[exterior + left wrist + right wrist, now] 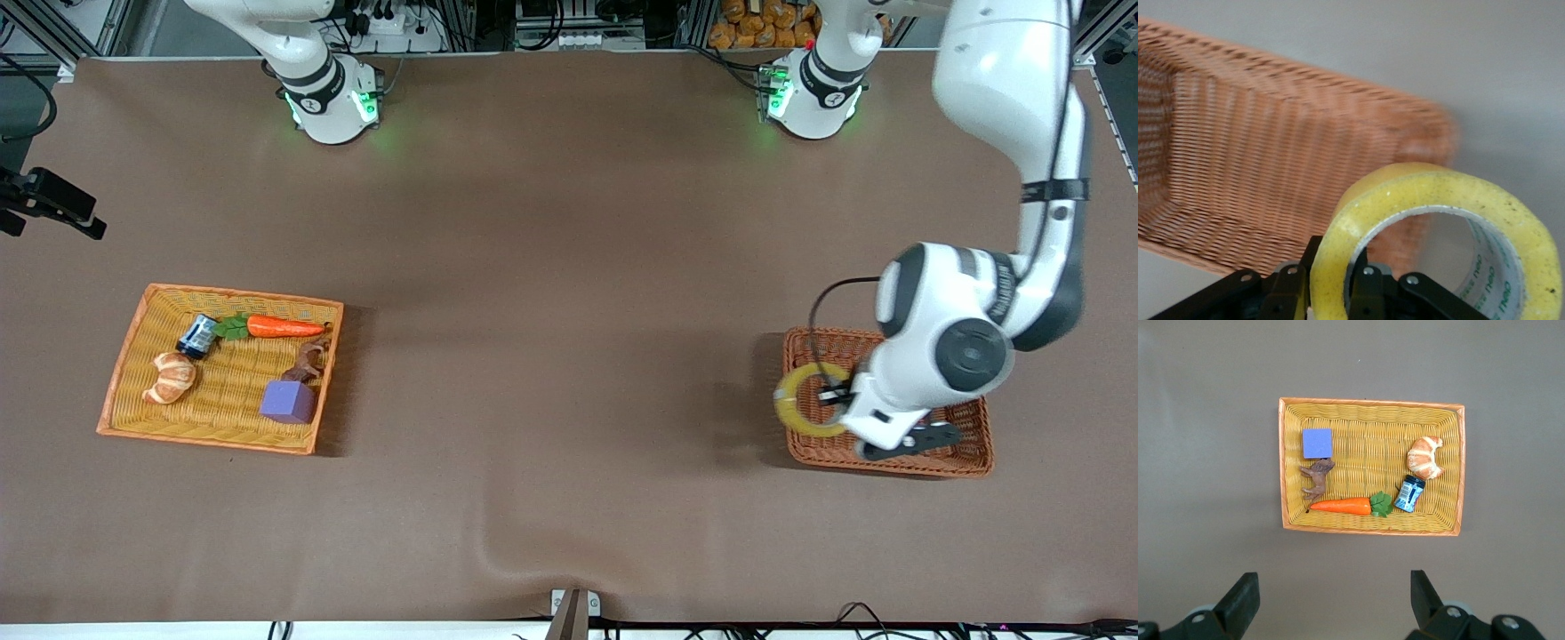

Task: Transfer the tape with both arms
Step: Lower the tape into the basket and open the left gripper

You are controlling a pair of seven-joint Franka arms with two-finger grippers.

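Observation:
The tape (805,400) is a yellowish ring with a grey core. My left gripper (836,394) is shut on its wall, one finger inside the ring and one outside, and holds it over the edge of a dark brown wicker basket (960,444) that faces the right arm's end. In the left wrist view the tape (1511,220) lies roughly flat in my left gripper (1331,267), above the basket (1271,167). My right gripper (1335,587) is open and empty, high over the table beside an orange wicker basket (1371,403). It is in the front view.
The orange basket (222,293) at the right arm's end holds a purple cube (287,401), a croissant (169,377), a carrot (283,327), a small dark jar (196,336) and a brown toy animal (307,360). My black right gripper (53,203) juts in at that end's table edge.

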